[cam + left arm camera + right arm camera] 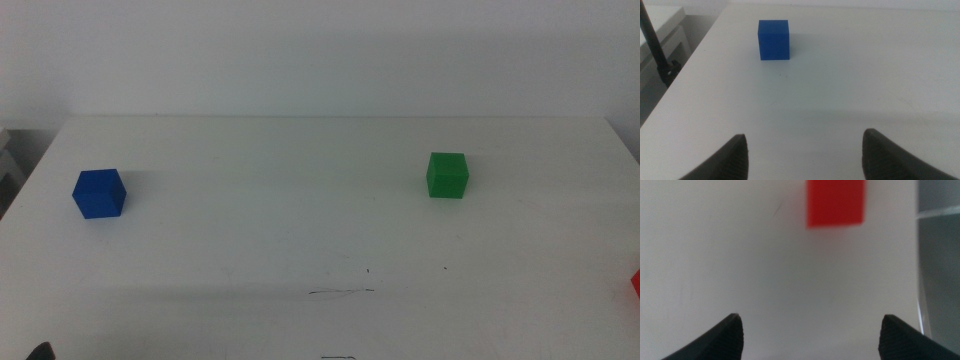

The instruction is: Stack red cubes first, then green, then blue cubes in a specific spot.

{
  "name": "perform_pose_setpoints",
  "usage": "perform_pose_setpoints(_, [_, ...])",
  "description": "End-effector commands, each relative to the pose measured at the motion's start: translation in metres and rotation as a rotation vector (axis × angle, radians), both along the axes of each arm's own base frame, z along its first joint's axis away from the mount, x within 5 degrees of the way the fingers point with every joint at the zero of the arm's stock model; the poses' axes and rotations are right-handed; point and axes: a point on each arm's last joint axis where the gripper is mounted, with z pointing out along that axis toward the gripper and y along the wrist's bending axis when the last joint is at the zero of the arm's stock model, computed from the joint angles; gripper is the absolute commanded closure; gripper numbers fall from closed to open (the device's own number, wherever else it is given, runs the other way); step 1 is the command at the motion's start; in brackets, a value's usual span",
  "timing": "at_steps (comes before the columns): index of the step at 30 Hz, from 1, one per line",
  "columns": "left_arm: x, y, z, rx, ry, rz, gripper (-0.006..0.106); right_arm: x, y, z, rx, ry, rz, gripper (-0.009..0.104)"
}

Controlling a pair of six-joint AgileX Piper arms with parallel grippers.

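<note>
**Red cube unstacked at the table's right edge; nothing built yet**

Red cube [636,283] sits on the white table [300,240] at the far right edge of the middle view, only a sliver of it showing there. The right wrist view shows it cut off by the top edge, a little blurred, lying ahead of the right gripper [810,335] and close to the table's edge. That gripper's jaws stand wide apart and hold nothing; the cube is apart from them, not between them.

Green cube [447,175] rests alone on the right half of the table, well apart from the red one. Blue cube [99,193] rests near the left edge, well apart from both. The left gripper [805,157] faces the blue cube [774,39] from some way back, its jaws also spread wide and empty.

No cube touches another, so by my reading the stacking has not begun. All three placements remain: red first at the chosen spot, then green on it, then blue on top. Which spot is meant cannot be told.
</note>
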Motion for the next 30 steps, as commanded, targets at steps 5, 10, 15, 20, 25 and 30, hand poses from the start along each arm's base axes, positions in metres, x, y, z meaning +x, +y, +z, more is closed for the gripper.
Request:
perform_pose_setpoints(5, [0.0,0.0,0.008,-0.006,-0.103,0.002,0.026,0.011,-0.021,0.007,-0.053,-0.099,0.013,0.016])
perform_pose_setpoints(10, [0.0,0.0,0.008,-0.006,-0.103,0.002,0.026,0.03,-0.025,-0.011,-0.045,-0.068,0.086,0.019])
perform_pose_setpoints(15, [0.0,0.0,0.008,-0.006,-0.103,0.002,0.026,0.049,-0.029,-0.032,-0.028,-0.054,0.096,0.018])
perform_pose_setpoints(20, [0.0,0.0,0.008,-0.006,-0.103,0.002,0.026,0.065,-0.035,-0.046,-0.041,-0.012,0.123,0.014])
perform_pose_setpoints(25, [0.0,0.0,0.008,-0.006,-0.103,0.002,0.026,0.077,-0.044,-0.053,-0.088,0.024,0.148,0.012])
perform_pose_setpoints(30, [0.0,0.0,0.008,-0.006,-0.103,0.002,0.026,0.092,-0.049,-0.063,-0.092,0.052,0.156,0.012])
